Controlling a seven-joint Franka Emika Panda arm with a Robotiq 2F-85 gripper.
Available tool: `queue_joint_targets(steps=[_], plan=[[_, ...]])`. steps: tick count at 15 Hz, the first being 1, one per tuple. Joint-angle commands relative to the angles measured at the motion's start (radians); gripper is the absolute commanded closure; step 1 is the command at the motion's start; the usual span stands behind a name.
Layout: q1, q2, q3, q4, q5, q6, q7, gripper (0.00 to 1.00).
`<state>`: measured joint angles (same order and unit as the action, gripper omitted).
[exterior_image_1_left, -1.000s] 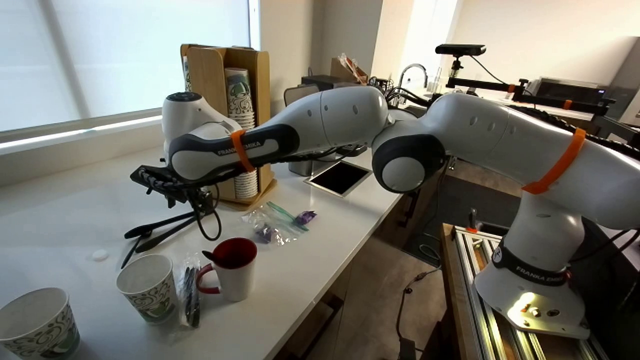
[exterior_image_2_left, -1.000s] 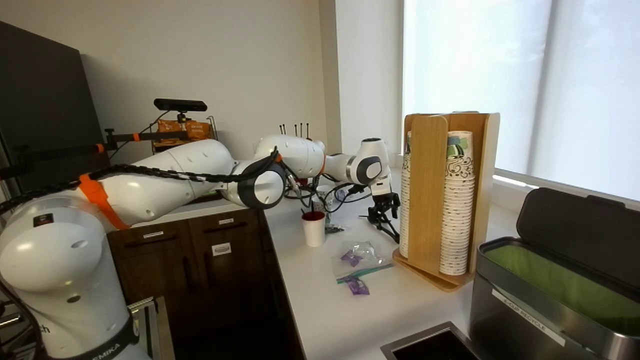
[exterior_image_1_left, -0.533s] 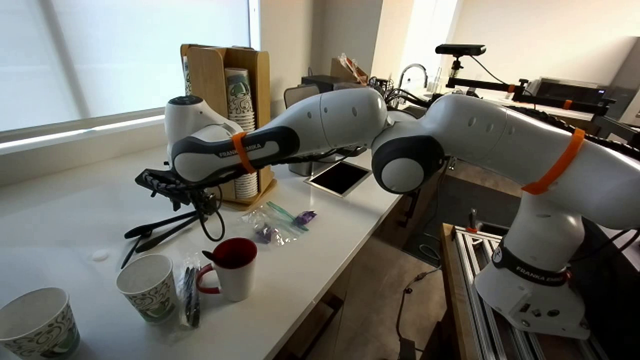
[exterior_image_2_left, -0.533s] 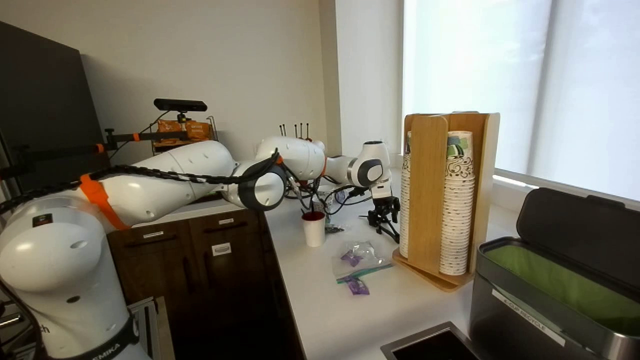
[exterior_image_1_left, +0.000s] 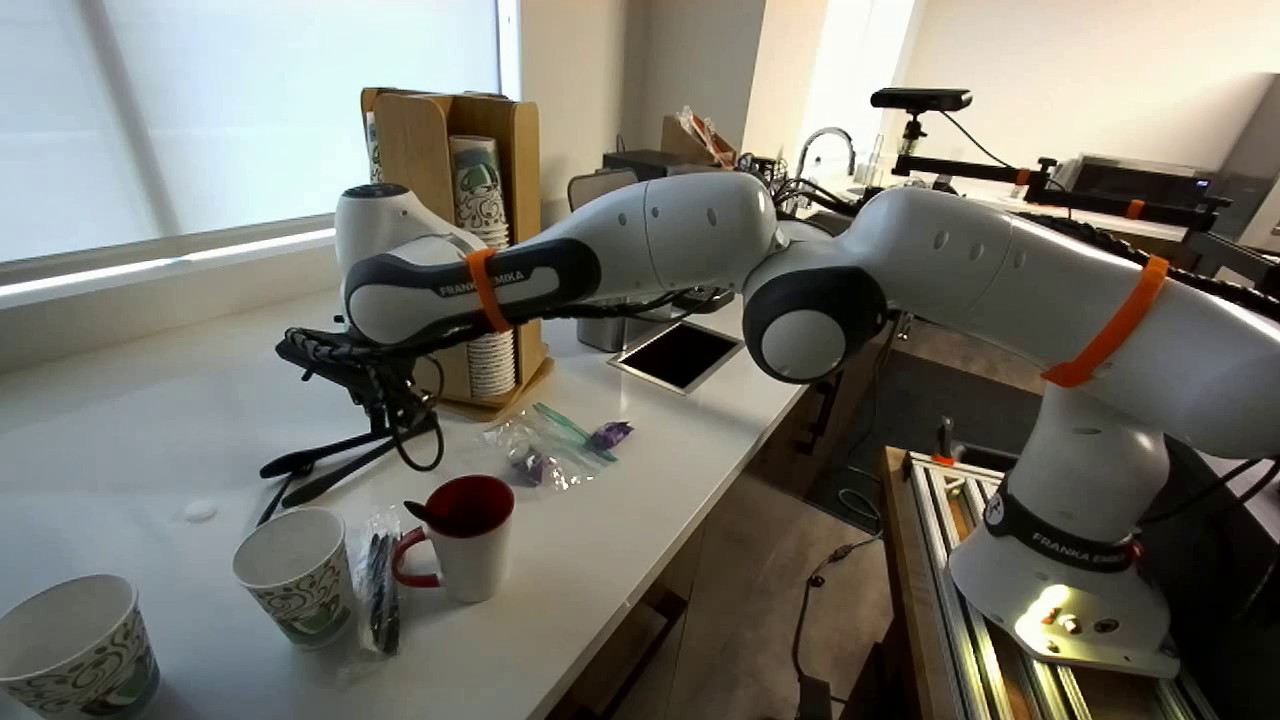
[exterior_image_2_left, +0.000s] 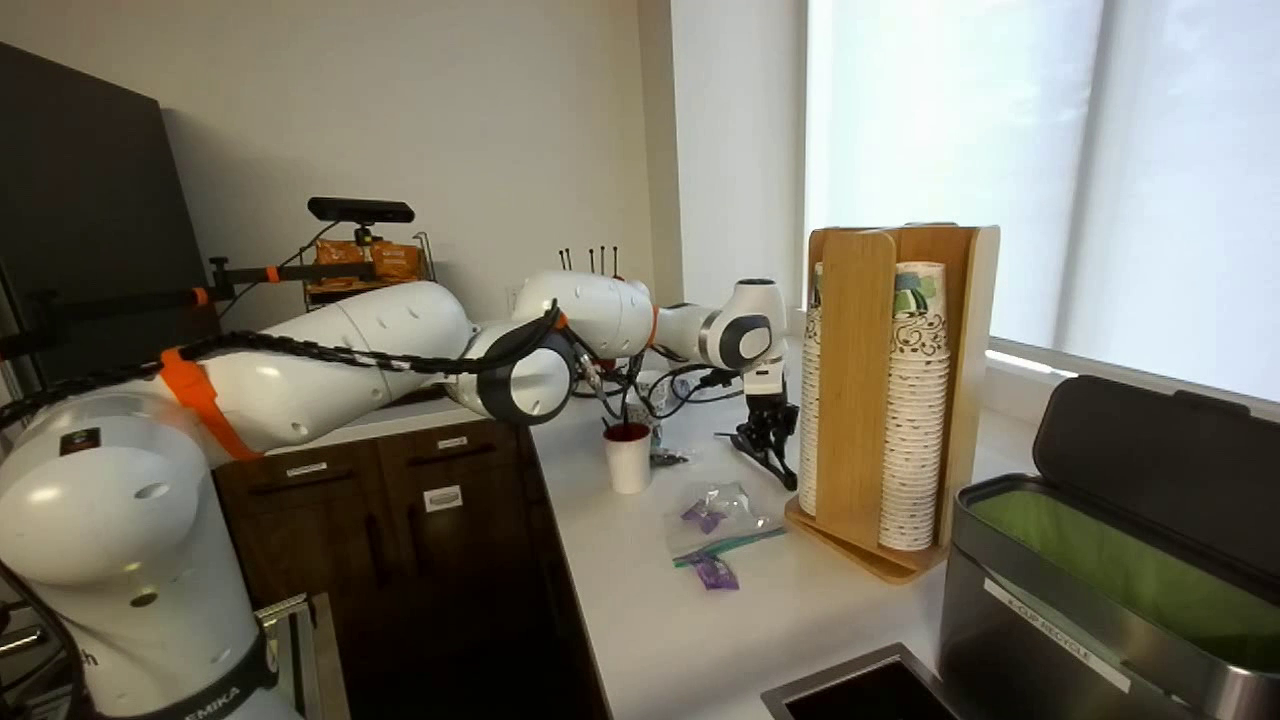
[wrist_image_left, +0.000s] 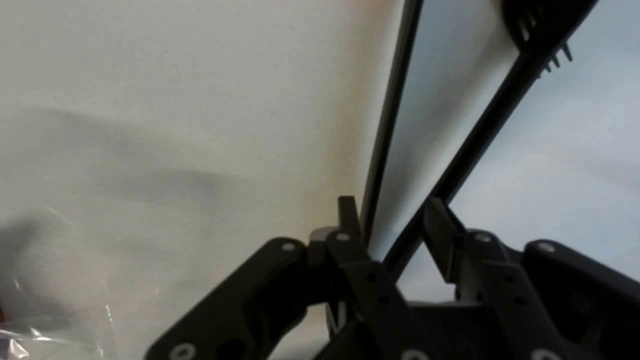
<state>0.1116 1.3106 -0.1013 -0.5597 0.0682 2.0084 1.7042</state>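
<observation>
My gripper (wrist_image_left: 391, 207) is low over the white counter, its jaws part-way together with a gap between the fingertips. Two black plastic utensils cross this gap in the wrist view. A thin handle (wrist_image_left: 389, 120) runs along the left finger, and another slants past the right fingertip, crossing over a separate fork's tines far off at the upper right. White counter shows between the two handles, so I see no firm grip on them. In an exterior view the black utensils (exterior_image_1_left: 340, 475) reach out from beneath the gripper towards a paper cup.
A red-lined mug (exterior_image_1_left: 478, 560), paper cups (exterior_image_1_left: 300, 590) and wrapped cutlery (exterior_image_1_left: 382, 590) stand nearby. A zip bag (exterior_image_1_left: 545, 455) with purple packets lies beside the gripper. Close behind rises a wooden cup holder (exterior_image_2_left: 855, 400); a grey bin (exterior_image_2_left: 1060, 620) stands beyond it.
The gripper has shifted slightly rightwards in an exterior view and its jaws have drawn closer together. The black utensils have slid and turned a little with it. Mug, cups and bag stay put.
</observation>
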Motion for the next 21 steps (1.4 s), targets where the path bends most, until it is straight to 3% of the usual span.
queue_joint_targets(steps=[1, 3, 13, 14, 15, 21], plan=[[-0.010, 0.019, 0.015, 0.034, 0.023, -0.041, 0.050, 0.92], [-0.010, 0.019, 0.015, 0.034, 0.022, -0.056, 0.064, 1.00], [0.000, -0.024, -0.006, -0.013, -0.003, -0.141, 0.083, 0.99], [0.001, -0.026, -0.008, -0.015, -0.005, -0.142, 0.077, 0.70], [0.000, -0.027, -0.007, -0.014, -0.004, -0.137, 0.073, 0.70], [-0.004, -0.021, 0.015, -0.002, 0.010, -0.004, 0.013, 0.25]])
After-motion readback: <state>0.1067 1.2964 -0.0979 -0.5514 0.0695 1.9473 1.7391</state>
